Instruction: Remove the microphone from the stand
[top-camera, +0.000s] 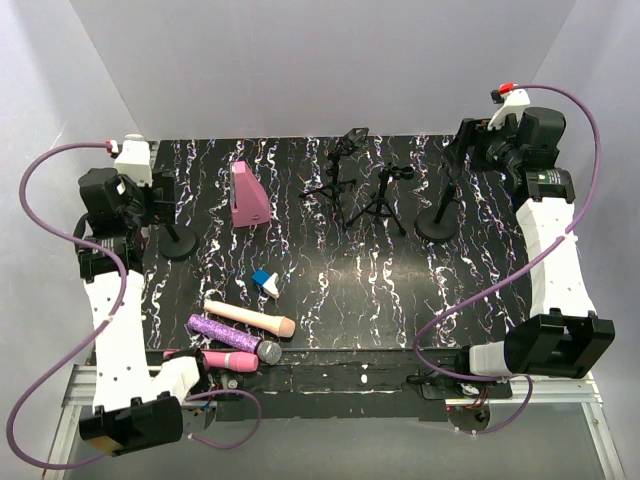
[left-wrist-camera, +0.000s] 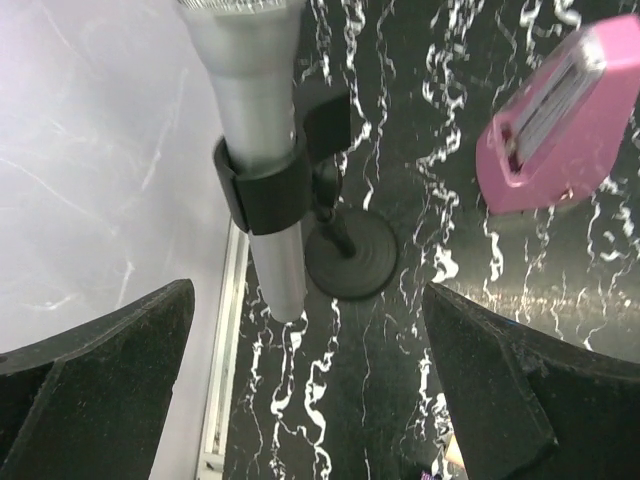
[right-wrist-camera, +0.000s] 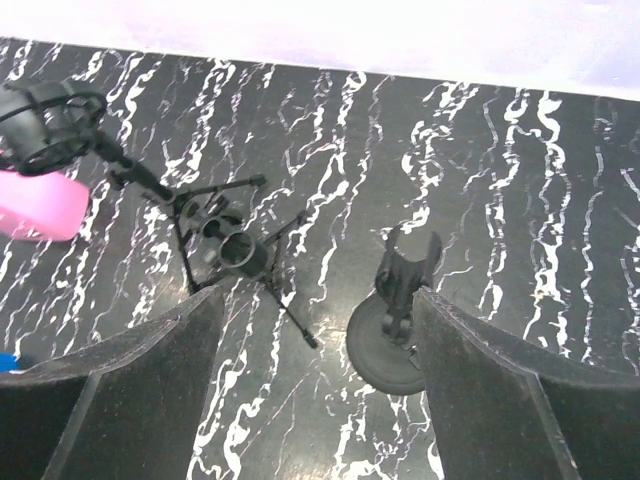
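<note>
I am at the reaching step. Over the black desk (top-camera: 400, 300), my right gripper (right-wrist-camera: 315, 300) is open and holds nothing. My left gripper (left-wrist-camera: 306, 300) is wide open too, facing the stand (left-wrist-camera: 352, 258). The silver microphone (left-wrist-camera: 255, 100) sits in the stand's black clip (left-wrist-camera: 268, 190), not grabbed yet. Next, I think, I must close on the microphone and pull it out of the clip.

Tallies four microphones in all, one silver microphone (left-wrist-camera: 258, 130), one peach microphone (top-camera: 250, 316), one purple microphone (top-camera: 222, 331) and one pink microphone (top-camera: 235, 359), plus two round-base stands, the left stand (top-camera: 178, 246) and the right stand (top-camera: 437, 226), two tripods, the rear tripod (top-camera: 338, 185) and the nearer tripod (top-camera: 381, 206), one pink wedge (top-camera: 248, 198) and one blue-and-white piece (top-camera: 266, 283).
</note>
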